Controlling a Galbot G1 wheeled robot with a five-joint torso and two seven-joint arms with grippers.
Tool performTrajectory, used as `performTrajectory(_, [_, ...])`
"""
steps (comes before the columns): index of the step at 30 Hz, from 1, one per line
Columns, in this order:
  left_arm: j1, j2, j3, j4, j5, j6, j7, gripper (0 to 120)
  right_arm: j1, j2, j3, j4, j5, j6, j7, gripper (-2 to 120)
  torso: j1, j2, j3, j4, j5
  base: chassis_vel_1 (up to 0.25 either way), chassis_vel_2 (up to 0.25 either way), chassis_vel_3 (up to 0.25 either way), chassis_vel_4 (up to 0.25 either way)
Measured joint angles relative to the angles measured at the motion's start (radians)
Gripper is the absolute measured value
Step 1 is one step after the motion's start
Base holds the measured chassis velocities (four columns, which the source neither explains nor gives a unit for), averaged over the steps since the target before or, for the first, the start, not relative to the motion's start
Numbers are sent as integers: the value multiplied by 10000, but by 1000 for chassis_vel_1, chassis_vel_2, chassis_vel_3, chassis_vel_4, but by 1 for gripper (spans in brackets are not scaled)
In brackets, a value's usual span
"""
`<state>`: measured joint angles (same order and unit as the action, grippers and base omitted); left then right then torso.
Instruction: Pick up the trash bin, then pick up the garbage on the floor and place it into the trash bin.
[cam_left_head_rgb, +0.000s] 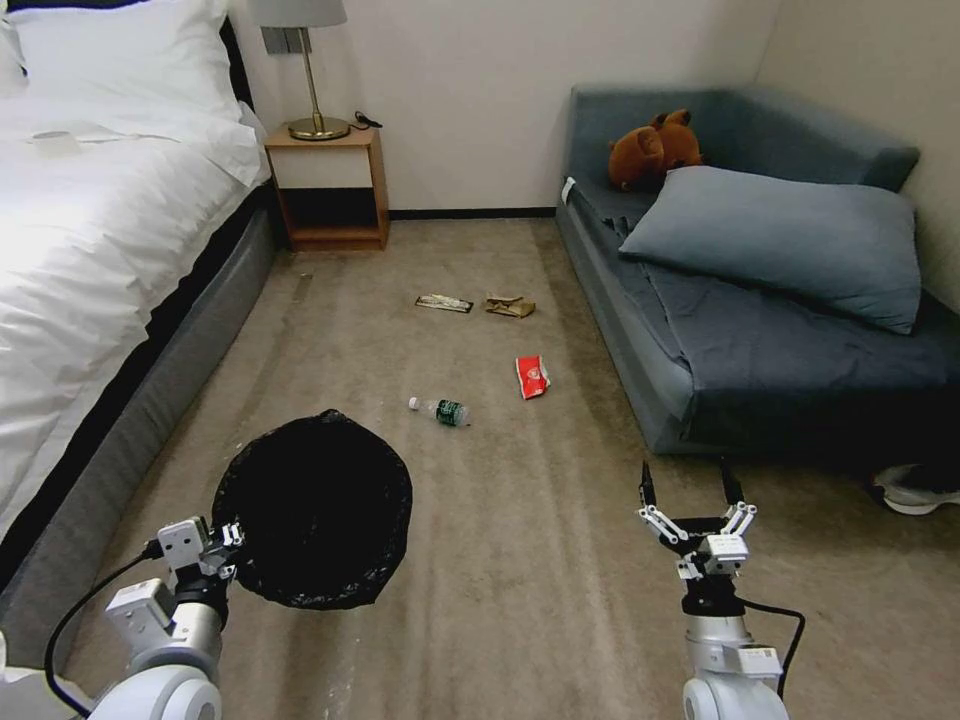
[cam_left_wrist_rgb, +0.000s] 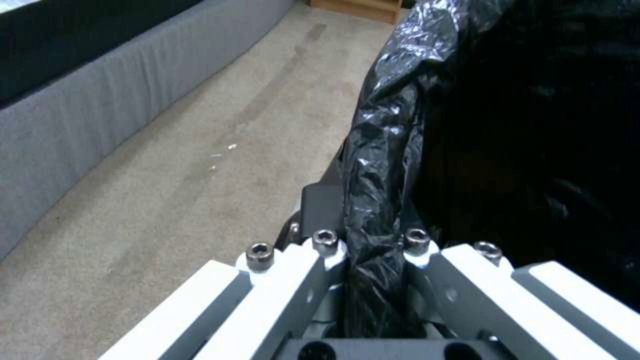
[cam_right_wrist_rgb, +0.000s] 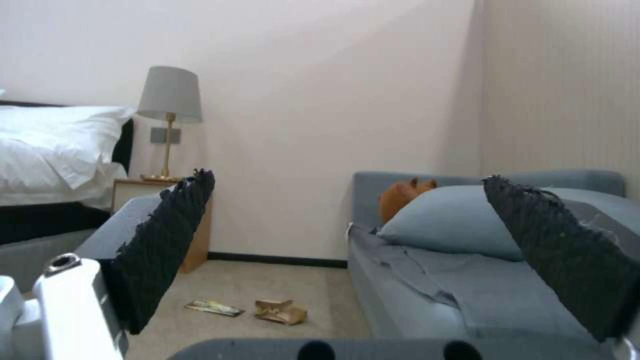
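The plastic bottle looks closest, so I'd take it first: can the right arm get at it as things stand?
Probably yes. The right gripper hangs open and empty; only bare carpet lies between it and the plastic bottle. The trash bin, held by the left gripper, sits aside.

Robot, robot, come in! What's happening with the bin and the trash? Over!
Left gripper shut on the bin rim. Right gripper open, empty, above carpet. Bottle, red wrapper, paper bag, flat wrapper lie ahead. Nothing blocking.

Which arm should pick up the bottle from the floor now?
The right. Its gripper hangs free with jaws open, while the left gripper is shut on the trash bin rim. The bottle lies ahead between them.
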<state>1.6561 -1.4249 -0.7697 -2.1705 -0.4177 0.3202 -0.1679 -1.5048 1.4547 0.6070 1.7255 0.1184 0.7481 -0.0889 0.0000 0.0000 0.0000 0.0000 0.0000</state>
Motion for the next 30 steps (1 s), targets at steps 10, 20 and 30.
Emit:
performTrajectory(10, [-135, -7, -116, 146, -6, -64, 30, 1, 137, 0, -51, 59, -25, -32, -51, 100, 0, 0, 0, 0, 0, 0, 0, 0, 0])
performTrajectory(20, [-261, -41, -105, 254, -7, -129, -58, 1, 158, -79, -37, 236, -32, -209, -266, 100, 0, 0, 0, 0, 0, 0, 0, 0, 0])
performTrajectory(30, [-265, -67, -110, 290, 65, -262, -80, 1, 151, -56, -23, 243, -100, -285, -312, 100, 0, 0, 0, 0, 0, 0, 0, 0, 0])
